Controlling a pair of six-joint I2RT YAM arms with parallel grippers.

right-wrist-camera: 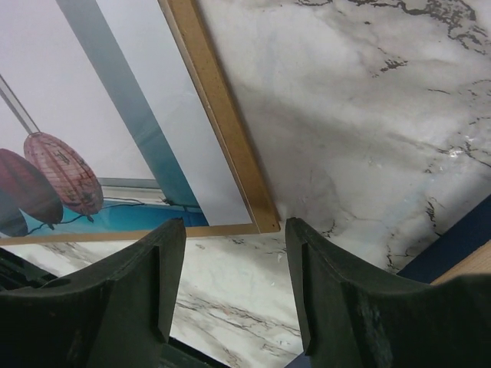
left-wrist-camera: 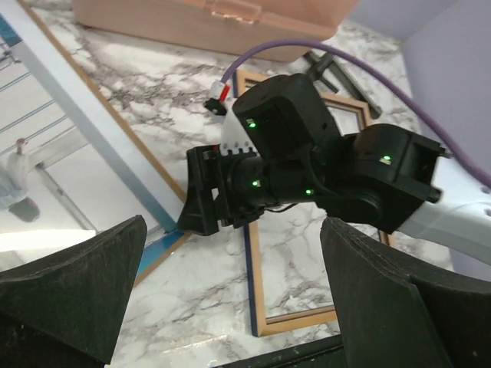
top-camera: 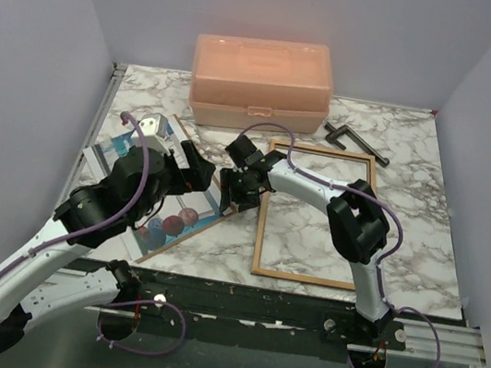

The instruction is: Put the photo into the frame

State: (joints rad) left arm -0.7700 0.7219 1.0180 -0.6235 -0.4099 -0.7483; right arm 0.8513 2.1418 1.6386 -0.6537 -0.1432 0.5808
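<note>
Early days: the photo (top-camera: pixel 172 222) lies face up on the board (right-wrist-camera: pixel 222 115) at left, and the frame (top-camera: pixel 305 278) sits empty beside it. My right gripper (right-wrist-camera: pixel 234 226) hangs part-open at the board's corner, grasping nothing. The left gripper (top-camera: pixel 194 168) gapes wide, empty. Pickup and insertion are all to come.

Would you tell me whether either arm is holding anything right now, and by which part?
Nothing is held. The left fingers are wide open and empty; the right fingers are apart by a corner of the board under the photo, not clamped on it.
</note>
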